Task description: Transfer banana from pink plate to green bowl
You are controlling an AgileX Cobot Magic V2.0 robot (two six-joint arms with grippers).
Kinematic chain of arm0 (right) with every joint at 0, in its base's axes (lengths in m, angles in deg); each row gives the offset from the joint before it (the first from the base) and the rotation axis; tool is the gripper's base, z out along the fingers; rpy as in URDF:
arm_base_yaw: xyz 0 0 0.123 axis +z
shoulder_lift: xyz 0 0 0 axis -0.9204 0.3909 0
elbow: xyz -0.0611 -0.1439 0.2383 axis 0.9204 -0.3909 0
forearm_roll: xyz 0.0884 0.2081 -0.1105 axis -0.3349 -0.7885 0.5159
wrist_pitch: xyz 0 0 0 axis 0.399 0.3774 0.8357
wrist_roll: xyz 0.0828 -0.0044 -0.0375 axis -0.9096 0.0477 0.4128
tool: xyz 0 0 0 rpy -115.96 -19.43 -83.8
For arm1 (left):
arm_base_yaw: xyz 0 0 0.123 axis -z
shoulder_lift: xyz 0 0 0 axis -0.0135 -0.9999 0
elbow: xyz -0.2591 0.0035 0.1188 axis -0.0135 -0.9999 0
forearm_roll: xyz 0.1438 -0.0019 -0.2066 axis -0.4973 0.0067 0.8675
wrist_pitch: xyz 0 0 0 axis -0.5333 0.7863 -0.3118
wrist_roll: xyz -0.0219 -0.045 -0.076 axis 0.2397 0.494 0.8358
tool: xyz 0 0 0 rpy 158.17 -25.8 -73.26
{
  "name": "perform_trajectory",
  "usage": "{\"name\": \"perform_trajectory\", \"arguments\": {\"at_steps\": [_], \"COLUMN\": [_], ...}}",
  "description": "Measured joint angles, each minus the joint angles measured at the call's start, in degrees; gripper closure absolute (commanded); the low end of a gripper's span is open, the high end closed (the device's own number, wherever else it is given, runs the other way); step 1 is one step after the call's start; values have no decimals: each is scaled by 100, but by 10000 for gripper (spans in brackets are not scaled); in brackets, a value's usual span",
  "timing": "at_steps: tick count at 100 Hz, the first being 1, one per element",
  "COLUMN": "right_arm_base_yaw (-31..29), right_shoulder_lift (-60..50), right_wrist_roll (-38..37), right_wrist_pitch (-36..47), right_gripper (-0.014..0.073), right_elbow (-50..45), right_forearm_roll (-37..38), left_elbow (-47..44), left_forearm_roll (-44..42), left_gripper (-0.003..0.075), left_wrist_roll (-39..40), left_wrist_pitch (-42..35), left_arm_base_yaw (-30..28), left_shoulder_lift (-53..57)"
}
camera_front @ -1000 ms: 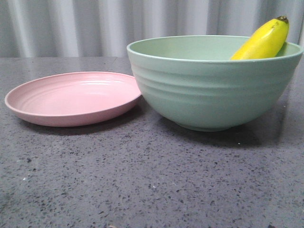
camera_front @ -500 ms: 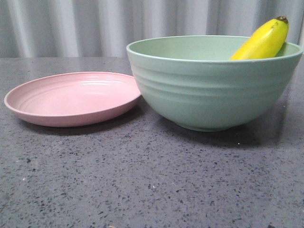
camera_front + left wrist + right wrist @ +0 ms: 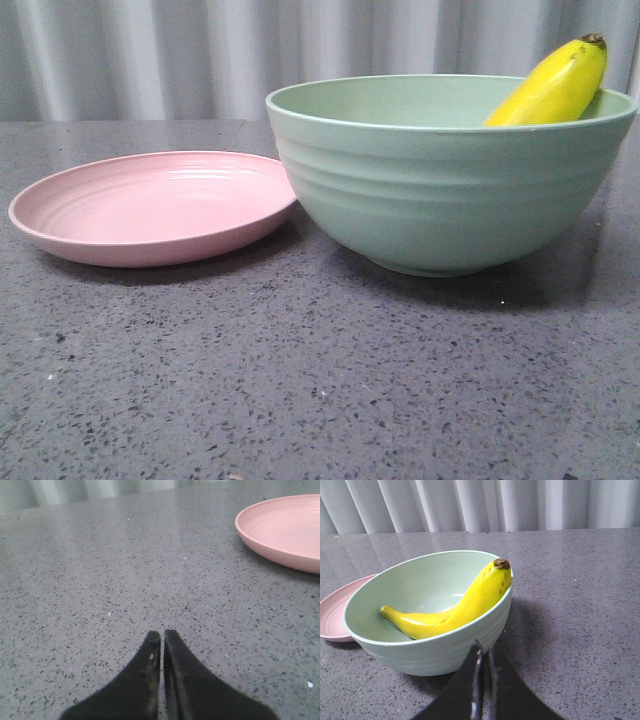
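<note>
The yellow banana (image 3: 553,88) lies inside the green bowl (image 3: 440,190), its dark tip sticking up over the right rim. In the right wrist view the banana (image 3: 455,610) curves across the inside of the bowl (image 3: 435,652). The pink plate (image 3: 150,208) sits empty to the left of the bowl, touching or nearly touching it; it also shows in the left wrist view (image 3: 285,530). My left gripper (image 3: 162,634) is shut and empty above bare table, apart from the plate. My right gripper (image 3: 485,647) is shut and empty just outside the bowl's wall. Neither gripper shows in the front view.
The dark speckled tabletop (image 3: 320,380) stretches in front of the plate and bowl. A pale pleated curtain (image 3: 200,50) hangs behind the table.
</note>
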Motion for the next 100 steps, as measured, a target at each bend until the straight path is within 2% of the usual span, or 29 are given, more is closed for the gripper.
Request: {"name": "perform_trajectory", "arguments": {"at_steps": [87,100], "right_arm_base_yaw": [0,-173], "right_shoulder_lift": [0,0], "right_wrist_roll": [0,0], "right_wrist_pitch": [13,221], "right_gripper": [661,661], "right_elbow": [0,-64], "right_forearm_roll": [0,0], "left_elbow": [0,0], "left_forearm_roll": [0,0], "left_gripper": [741,741], "left_wrist_roll": [0,0], "left_wrist_pitch": [35,39], "left_arm_base_yaw": [0,0], "left_shoulder_lift": [0,0]}}
